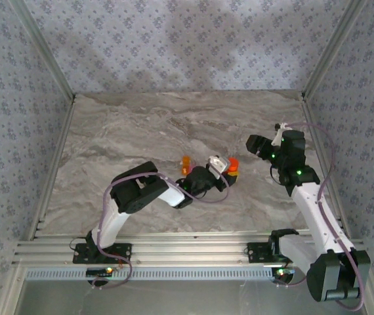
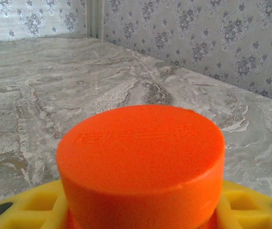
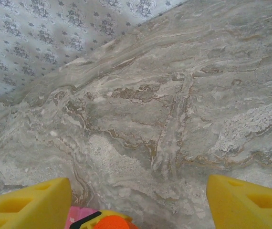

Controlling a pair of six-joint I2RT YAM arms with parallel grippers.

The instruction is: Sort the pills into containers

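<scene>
Left tool [image 1: 230, 169] clamps the orange bottle [image 2: 141, 162]; right tool [image 3: 138, 193] gapes wide.

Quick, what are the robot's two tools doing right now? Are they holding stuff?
Left tool: closed on the orange bottle.
Right tool: open, holding nothing.

There is one orange-red cylindrical plastic bottle [image 1: 232, 164]. To the left of the bottle stands one small translucent orange plastic compartment [image 1: 186, 163]. One pink plastic piece [image 3: 78, 215] shows near the bottle's cap, too cut off to tell more. Two white-and-black robot arms flank the bottle, the left arm [image 1: 118, 213] and the right arm [image 1: 318, 210]. Each carries one yellow-fingered gripper, the left gripper [image 1: 228, 172] and the right gripper [image 3: 138, 205], two in all.
</scene>
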